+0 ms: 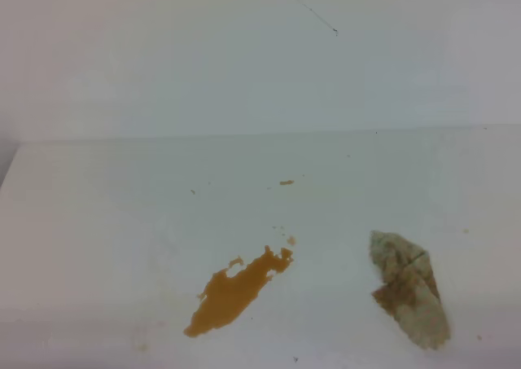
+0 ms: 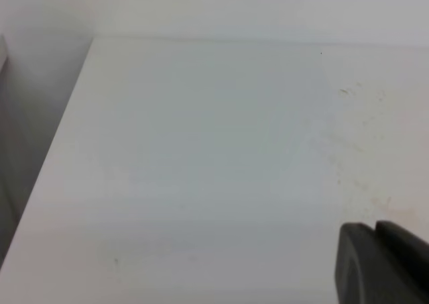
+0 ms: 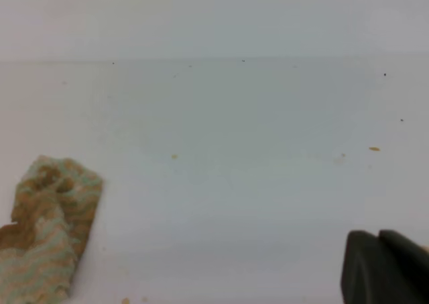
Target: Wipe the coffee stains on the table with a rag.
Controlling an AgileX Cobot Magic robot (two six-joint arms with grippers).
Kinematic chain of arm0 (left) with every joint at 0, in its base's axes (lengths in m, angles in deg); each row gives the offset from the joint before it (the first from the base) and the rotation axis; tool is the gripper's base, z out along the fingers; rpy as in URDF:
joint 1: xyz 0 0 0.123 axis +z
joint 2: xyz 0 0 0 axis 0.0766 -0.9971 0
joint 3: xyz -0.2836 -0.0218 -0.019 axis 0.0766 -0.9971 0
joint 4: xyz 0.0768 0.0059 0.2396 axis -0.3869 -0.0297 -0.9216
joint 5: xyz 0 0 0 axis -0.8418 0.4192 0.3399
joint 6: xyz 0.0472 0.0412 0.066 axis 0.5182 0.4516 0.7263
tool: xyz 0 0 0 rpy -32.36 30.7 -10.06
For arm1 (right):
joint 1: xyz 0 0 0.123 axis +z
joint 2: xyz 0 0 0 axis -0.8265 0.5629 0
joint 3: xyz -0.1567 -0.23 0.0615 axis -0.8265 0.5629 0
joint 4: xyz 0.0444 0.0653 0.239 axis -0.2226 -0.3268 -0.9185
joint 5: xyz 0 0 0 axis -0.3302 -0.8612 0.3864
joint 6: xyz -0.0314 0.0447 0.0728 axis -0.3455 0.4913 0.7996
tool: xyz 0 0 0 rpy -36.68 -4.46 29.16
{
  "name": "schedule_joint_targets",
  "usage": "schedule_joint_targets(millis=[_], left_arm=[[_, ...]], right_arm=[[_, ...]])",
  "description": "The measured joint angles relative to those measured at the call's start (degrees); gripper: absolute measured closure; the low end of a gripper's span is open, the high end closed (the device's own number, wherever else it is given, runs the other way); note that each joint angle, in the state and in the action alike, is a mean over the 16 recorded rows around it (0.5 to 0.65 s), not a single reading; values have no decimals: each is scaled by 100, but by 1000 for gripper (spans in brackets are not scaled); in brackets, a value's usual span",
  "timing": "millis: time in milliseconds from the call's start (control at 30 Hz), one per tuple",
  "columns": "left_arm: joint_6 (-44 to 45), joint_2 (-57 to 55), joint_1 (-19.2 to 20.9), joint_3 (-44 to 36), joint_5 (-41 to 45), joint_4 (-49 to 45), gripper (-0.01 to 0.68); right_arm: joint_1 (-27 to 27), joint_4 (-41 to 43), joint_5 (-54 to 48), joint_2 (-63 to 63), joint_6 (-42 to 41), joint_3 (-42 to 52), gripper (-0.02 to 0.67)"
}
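Note:
The coffee stains (image 1: 234,294) are an elongated orange-brown blotch on the white table (image 1: 122,222), front centre, with small specks (image 1: 286,182) further back. The rag (image 1: 409,287), a wrinkled beige cloth with brown blotches, lies flat to the right of the blotch and apart from it. It also shows at the lower left of the right wrist view (image 3: 47,230). No gripper shows in the exterior high view. Only dark fingertips show at the lower right corner of the left wrist view (image 2: 382,264) and of the right wrist view (image 3: 382,267). Neither touches anything.
A pale wall (image 1: 244,51) rises behind the table's back edge. The table's left edge (image 2: 60,149) drops off in the left wrist view. Faint tan smears (image 2: 355,143) mark the surface at the right of that view.

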Motion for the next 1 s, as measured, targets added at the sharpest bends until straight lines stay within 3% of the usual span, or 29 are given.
schedule_joint_targets(millis=[1000], left_arm=[[0, 0, 0, 0, 0, 0, 672]], right_arm=[[0, 0, 0, 0, 0, 0, 652]])
